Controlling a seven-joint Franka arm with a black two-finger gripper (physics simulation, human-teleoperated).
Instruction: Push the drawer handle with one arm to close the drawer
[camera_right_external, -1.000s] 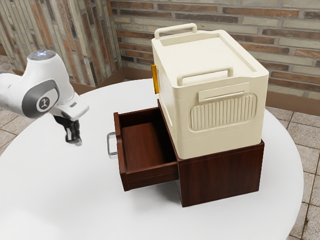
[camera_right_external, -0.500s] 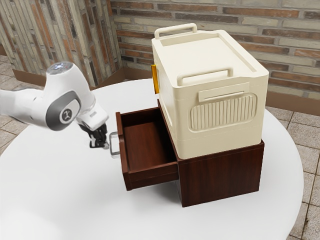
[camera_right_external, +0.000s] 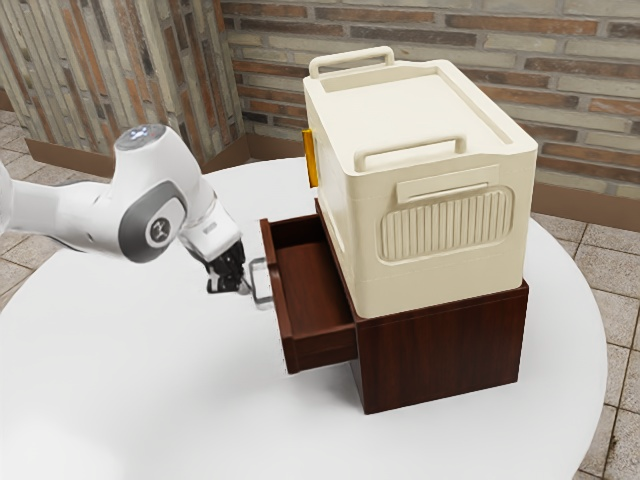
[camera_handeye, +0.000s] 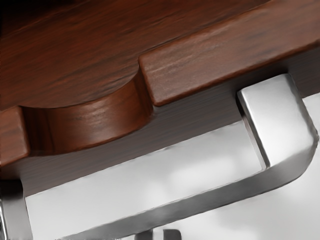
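While my black gripper (camera_right_external: 243, 289) meets the squared silver handle (camera_handeye: 200, 201), the red-brown wooden drawer (camera_right_external: 312, 290) has slid further inward; partly out, it needs more pushing. Whether I'm open or closed, I cannot tell.

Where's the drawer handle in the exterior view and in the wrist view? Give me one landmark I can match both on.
Exterior view: the drawer handle is on the outer side of the open drawer's front panel, close by the gripper.
Wrist view: the drawer handle is the large silver bar running along the panel, with white tabletop showing through its gap.
Shared landmark: the reddish-brown front panel.
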